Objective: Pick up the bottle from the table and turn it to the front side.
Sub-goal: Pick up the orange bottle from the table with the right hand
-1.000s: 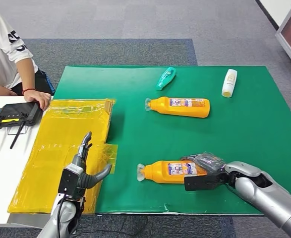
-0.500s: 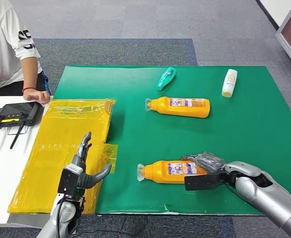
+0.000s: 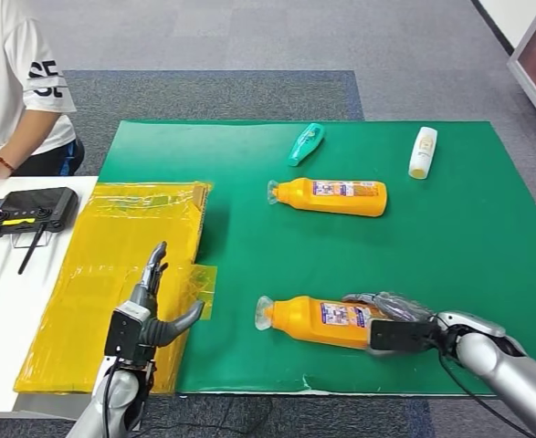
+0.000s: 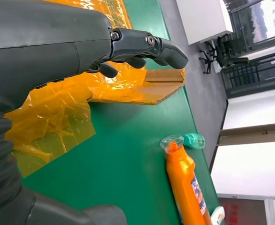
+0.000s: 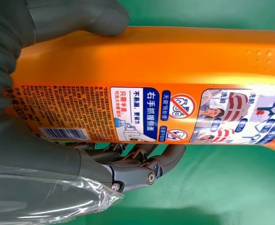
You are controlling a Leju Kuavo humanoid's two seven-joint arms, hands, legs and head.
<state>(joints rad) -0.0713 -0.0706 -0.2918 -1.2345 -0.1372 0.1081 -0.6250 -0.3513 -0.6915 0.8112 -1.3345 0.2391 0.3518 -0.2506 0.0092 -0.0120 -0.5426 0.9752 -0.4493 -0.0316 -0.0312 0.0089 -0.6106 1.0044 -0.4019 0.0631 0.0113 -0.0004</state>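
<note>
- Now, from my head view: my right hand [image 3: 395,319] grips the base end of the near orange bottle [image 3: 316,320], which lies on its side on the green mat [image 3: 457,228], clear cap toward my left, printed label facing up.
- A second orange bottle [image 3: 331,196] lies on its side farther back on the mat, its clear cap also toward my left. Behind it lie a small teal bottle [image 3: 305,143] and, well apart to the right, a white bottle [image 3: 423,151].
- I cannot tell how full any bottle is; the orange walls hide what is inside.
- My left hand [image 3: 156,310] hovers over the yellow plastic sheet [image 3: 106,265] with fingers spread and nothing in it.
- A black device with antennas [image 3: 30,210] sits on the white table [image 3: 3,310], and a person in a white shirt [image 3: 13,82] sits beyond it.
- Next, my left wrist view: my left hand [image 4: 58,47] is wide open above the yellow plastic sheet [image 4: 54,126] and a cardboard flap [image 4: 164,86]. On the mat [image 4: 129,154] beyond lie an orange bottle [image 4: 187,187], the teal bottle [image 4: 195,139] just past its cap, and the white bottle [image 4: 218,215].
- Lastly, my right wrist view: my right hand [image 5: 40,140] wraps the orange bottle [image 5: 164,61], thumb [image 5: 83,18] along one side and fingers [image 5: 146,168] curled on the other; a label with a barcode and pictograms faces the camera.
</note>
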